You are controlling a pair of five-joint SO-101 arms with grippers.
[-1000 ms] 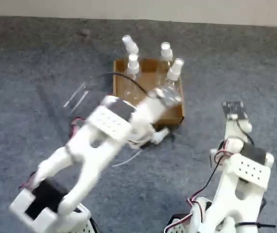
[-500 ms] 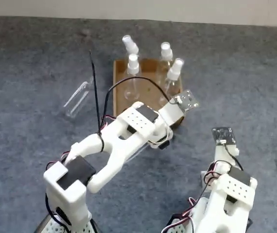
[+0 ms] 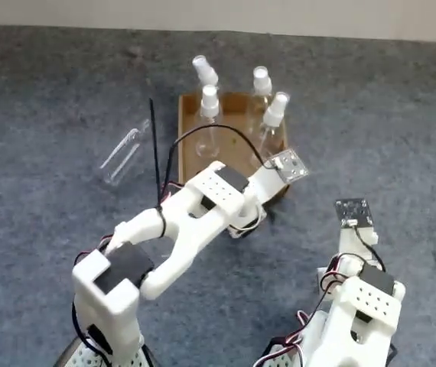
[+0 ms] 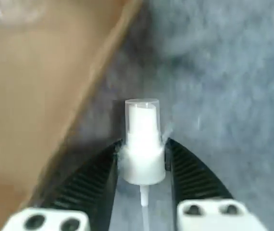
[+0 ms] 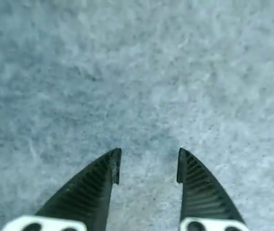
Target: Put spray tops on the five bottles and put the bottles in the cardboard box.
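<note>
My left claw point(image 4: 142, 147) grips a spray top point(image 4: 142, 126), apparently the last, just outside the cardboard box point(image 3: 181, 134), where four capped bottles point(image 3: 277, 108) appear to stand. The fifth bottle point(image 3: 121, 157) lies topless beside the box, yet to be capped and packed. My right claw point(image 5: 146, 163) hangs open, apart from the box.

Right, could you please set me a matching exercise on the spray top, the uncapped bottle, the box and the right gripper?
1. spray top
2. uncapped bottle
3. box
4. right gripper

A. open over bare carpet
B. between the fingers of the left gripper
C. holds capped bottles
D. lying on the carpet beside the box

Pairs: 1-B; 2-D; 3-C; 4-A
</note>
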